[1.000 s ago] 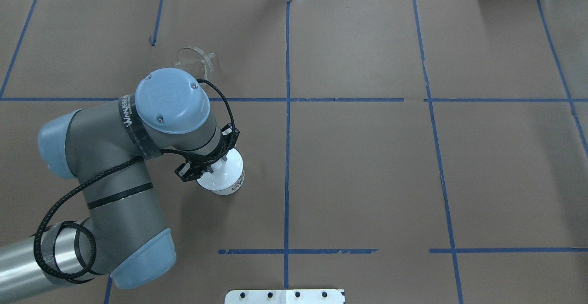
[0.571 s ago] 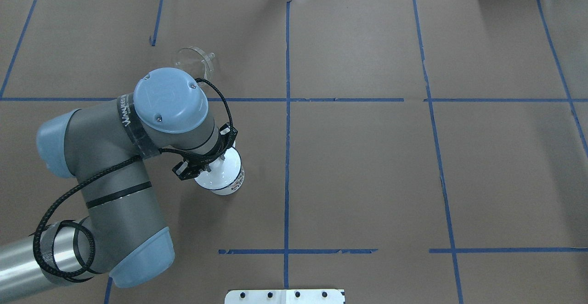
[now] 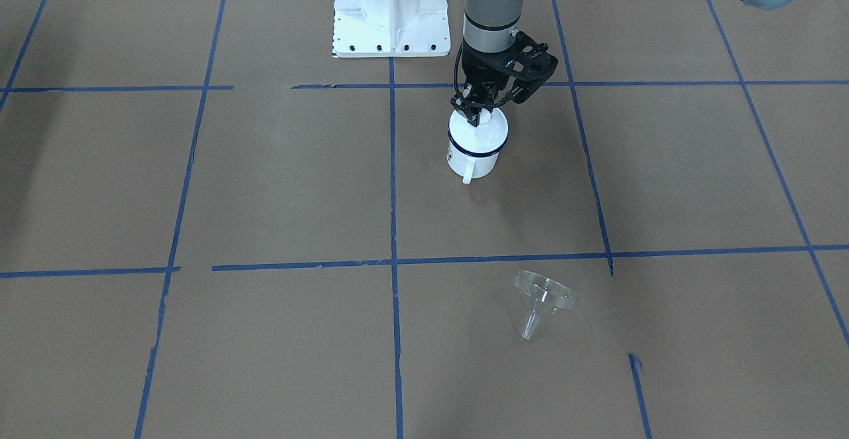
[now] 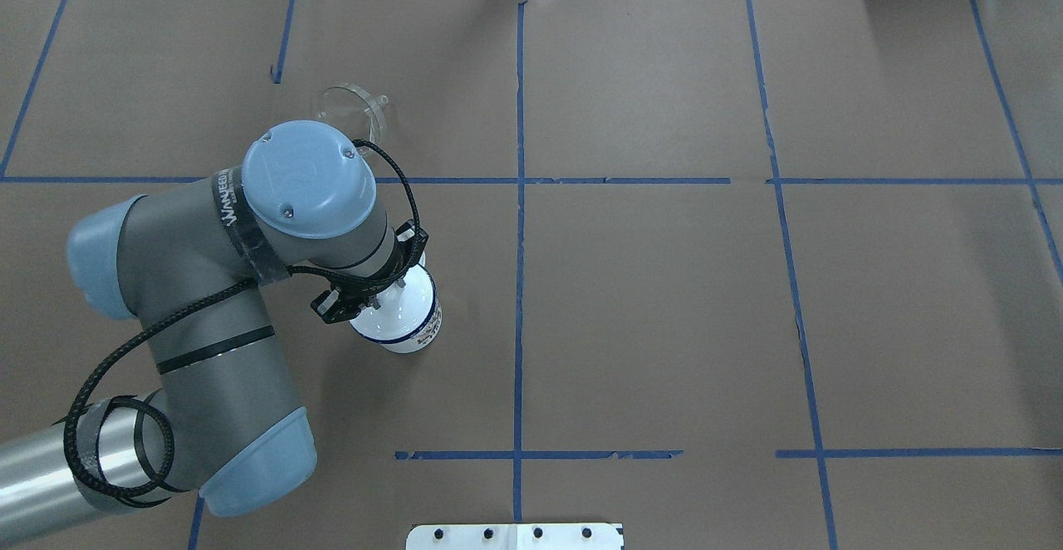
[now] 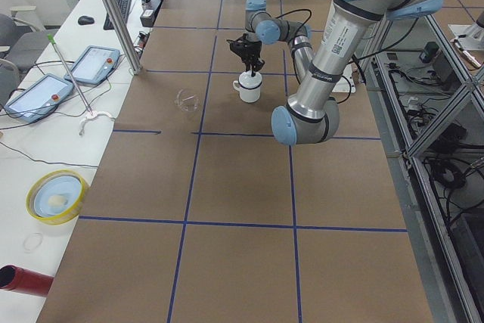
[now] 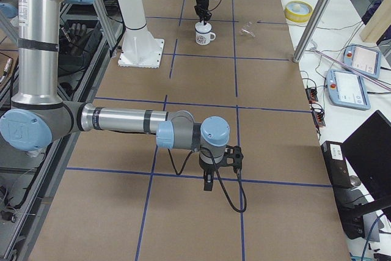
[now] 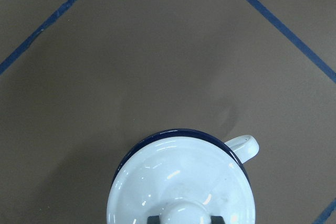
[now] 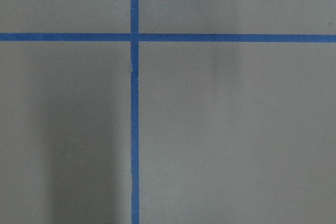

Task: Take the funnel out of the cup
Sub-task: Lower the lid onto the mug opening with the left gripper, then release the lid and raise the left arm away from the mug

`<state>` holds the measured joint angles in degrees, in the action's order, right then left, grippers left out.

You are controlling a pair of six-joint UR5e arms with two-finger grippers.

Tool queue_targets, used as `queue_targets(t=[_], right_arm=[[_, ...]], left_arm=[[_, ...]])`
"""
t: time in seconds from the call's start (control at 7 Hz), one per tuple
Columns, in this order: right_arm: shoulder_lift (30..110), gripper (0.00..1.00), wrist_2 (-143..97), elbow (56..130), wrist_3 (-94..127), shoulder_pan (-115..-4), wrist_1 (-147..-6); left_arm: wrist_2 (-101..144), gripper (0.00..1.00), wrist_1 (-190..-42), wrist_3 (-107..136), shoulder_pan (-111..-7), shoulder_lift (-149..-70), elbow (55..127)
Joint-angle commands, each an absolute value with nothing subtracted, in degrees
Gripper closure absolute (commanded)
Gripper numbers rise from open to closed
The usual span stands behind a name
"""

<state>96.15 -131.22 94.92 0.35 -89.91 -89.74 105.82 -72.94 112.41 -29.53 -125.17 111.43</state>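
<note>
The funnel [image 3: 544, 296] was already out of the cup [image 3: 474, 154]. It lay on its side on the brown paper of the table [image 4: 664, 326], in the tape square beyond the cup as seen from my base, just past a blue tape line [image 4: 581, 180] and well apart from the cup. The cup stood upright with its handle turned toward the funnel's side of the table, and the white lid [image 7: 181, 187] sat on top of it.

My left gripper [image 3: 479, 114] stood straight above the cup, and my fingers [image 7: 216, 220] were clamped on the lid's round knob, one on each side. Compared with one second before, my left wrist had shifted a little in the overhead view. The dark blue rim of the cup now showed under the lid's edge, where before only white was visible. The cup and the funnel had not changed place.

The cup was inside its square, with bare paper on every side and the middle tape line near it. The white base plate [image 3: 390, 8] was behind it, toward my base. The funnel was nearer to the far edge of the table than the cup.

My right gripper [image 6: 208, 183] hung low over the paper far from all this. I cannot tell if its fingers were apart or together.
</note>
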Motion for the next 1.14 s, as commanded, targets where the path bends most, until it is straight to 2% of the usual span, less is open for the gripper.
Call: queue_targets(t=[0.0,0.14,0.57,1.0], right_arm=[[96.15,0.0,-131.22,94.92,0.35,-89.91,-89.74],[96.15,0.0,-131.22,94.83,0.35,-89.91,-89.74],[96.15,0.0,-131.22,94.92,0.35,-89.91,-89.74],[96.15,0.0,-131.22,94.83,0.35,-89.91,-89.74]], left_arm=[[105.82,0.9,-72.95,112.41,-29.53,-125.24,111.09],[105.82,0.01,-72.95,112.33,-29.53,-125.16,111.18],[105.91,0.0,-72.95,104.03,-32.06,-124.98,112.32],[119.72,0.0,-74.17,69.92,-52.38,-116.84,112.5]])
